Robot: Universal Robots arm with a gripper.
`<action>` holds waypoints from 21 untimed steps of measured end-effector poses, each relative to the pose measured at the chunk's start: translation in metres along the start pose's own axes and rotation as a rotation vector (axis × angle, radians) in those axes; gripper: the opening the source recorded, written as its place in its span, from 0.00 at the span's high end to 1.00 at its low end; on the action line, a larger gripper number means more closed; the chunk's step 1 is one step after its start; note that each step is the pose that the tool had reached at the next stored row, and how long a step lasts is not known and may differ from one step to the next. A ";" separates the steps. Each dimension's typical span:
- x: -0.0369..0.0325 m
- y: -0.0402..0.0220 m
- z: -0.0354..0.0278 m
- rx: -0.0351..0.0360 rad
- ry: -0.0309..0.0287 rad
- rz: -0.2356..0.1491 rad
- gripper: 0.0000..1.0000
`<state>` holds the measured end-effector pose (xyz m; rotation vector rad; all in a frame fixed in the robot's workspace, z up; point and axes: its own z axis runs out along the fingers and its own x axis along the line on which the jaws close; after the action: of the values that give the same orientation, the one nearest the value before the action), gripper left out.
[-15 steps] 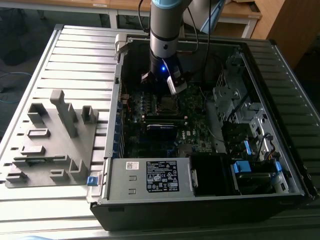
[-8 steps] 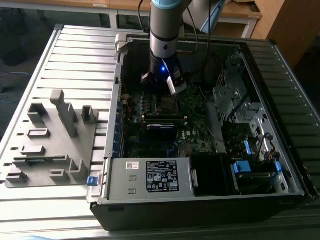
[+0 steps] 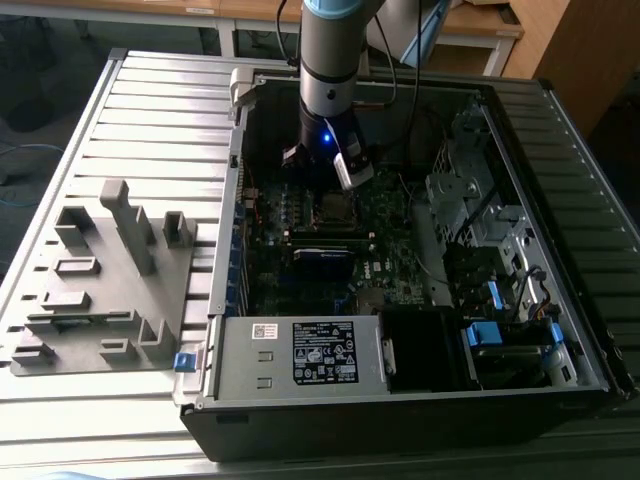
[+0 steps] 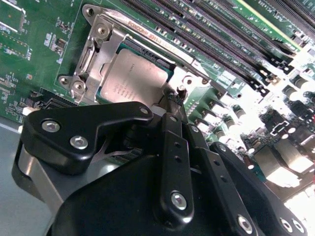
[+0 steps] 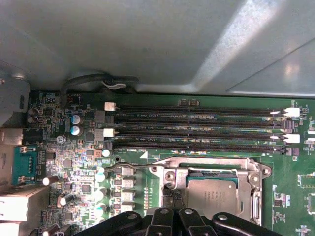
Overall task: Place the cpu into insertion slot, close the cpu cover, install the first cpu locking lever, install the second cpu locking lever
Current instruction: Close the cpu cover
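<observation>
Inside the case, at 12 o'clock from the grey box (image 3: 300, 352) in the exterior view, we have the arm (image 3: 325, 60) straight down over the insertion slot (image 3: 335, 207). The cpu (image 4: 130, 78) is seated in it, with the cpu cover (image 4: 96, 49) lying flat on its edges to clamp it. The gripper (image 5: 172, 197) is pinched narrow at the cover's rim near a locking lever (image 5: 133, 166), so we judge lever work. Actual hold: can't tell.
</observation>
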<state>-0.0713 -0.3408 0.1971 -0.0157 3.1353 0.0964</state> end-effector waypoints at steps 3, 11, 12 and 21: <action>-0.0002 0.0003 -0.0012 -0.0013 -0.0009 0.000 0.89; -0.0001 0.0006 -0.0090 -0.0002 -0.0001 0.000 0.89; -0.0001 0.0007 -0.0101 -0.0002 -0.0002 0.000 0.89; -0.0002 0.0012 -0.0175 -0.0004 -0.0005 0.000 0.89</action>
<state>-0.0712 -0.3407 0.2146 -0.0160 3.1347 0.0971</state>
